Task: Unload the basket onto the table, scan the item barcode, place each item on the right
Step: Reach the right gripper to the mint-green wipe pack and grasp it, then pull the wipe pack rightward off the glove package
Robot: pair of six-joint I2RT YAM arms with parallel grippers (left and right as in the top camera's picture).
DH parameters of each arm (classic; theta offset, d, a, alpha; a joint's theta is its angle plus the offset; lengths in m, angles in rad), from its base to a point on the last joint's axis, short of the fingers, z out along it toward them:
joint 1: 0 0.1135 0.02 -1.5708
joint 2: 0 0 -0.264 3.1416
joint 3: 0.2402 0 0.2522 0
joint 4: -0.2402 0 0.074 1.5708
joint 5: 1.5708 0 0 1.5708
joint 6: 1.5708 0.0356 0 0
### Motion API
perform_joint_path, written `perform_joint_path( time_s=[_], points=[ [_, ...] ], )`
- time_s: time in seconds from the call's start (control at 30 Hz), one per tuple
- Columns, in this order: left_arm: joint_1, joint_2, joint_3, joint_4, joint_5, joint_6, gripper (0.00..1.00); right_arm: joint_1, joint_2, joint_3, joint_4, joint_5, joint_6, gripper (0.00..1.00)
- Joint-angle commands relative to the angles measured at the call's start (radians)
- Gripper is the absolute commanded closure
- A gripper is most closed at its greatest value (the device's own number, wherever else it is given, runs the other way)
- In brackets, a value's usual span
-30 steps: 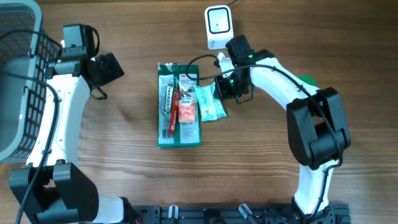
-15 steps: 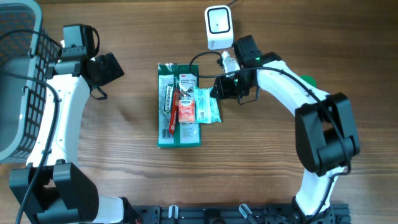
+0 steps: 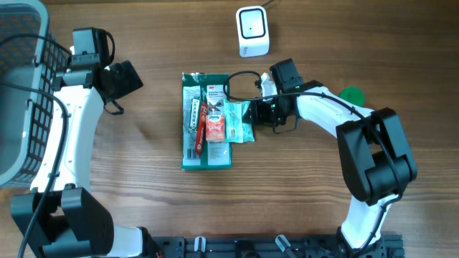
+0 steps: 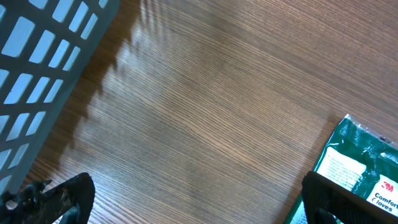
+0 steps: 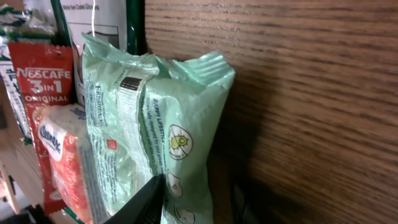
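Note:
A pale green packet (image 3: pixel 239 120) lies at the right edge of a pile in the middle of the table, with a small barcode (image 5: pixel 131 84) printed on its upper side. The white scanner (image 3: pixel 252 31) stands at the back. My right gripper (image 3: pixel 260 113) is at the packet's right edge. In the right wrist view its jaws (image 5: pixel 199 190) straddle that edge: one finger rests on top of the packet (image 5: pixel 168 130), and the other stands off it in shadow, so the gripper is open. My left gripper (image 3: pixel 133 77) hovers far to the left, wide open over bare wood (image 4: pixel 199 202).
The pile rests on a large dark green pack (image 3: pixel 204 154) (image 4: pixel 360 168). On it lie a red Nescafe sachet (image 3: pixel 202 115) (image 5: pixel 40 81) and a red-and-white packet (image 3: pixel 215 123) (image 5: pixel 62 149). A grey basket (image 3: pixel 21 86) (image 4: pixel 37 68) fills the left edge. A green round thing (image 3: pixel 351 94) lies behind the right arm.
My right gripper has come away from the scanner toward the front and its jaws have widened. The green packet has settled square beside the pile. The left arm has not moved.

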State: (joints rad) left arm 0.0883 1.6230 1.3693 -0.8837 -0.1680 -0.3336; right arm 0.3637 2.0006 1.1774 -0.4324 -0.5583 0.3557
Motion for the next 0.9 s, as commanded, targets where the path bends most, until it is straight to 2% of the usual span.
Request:
perform_joint_path(
  time_s=[0.0,0.17,0.53,0.7,0.87],
  points=[
    [0.006,-0.007,0.011,0.0,-0.009,0.016,0.0,0.0,-0.008,-0.019,0.042,-0.056,0.017,0.64],
    [0.006,-0.007,0.011,0.0,-0.009,0.016,0.0,-0.025,-0.017,-0.018,0.084,-0.145,0.047,0.62],
    [0.006,-0.007,0.011,0.0,-0.009,0.016,0.0,0.041,-0.007,-0.024,0.084,0.032,0.064,0.64],
    [0.006,-0.007,0.011,0.0,-0.009,0.016,0.0,0.044,-0.007,-0.024,0.08,0.068,0.061,0.75],
    [0.006,-0.007,0.011,0.0,-0.009,0.016,0.0,-0.017,-0.044,-0.024,0.014,0.058,-0.004,0.72]
  ],
)
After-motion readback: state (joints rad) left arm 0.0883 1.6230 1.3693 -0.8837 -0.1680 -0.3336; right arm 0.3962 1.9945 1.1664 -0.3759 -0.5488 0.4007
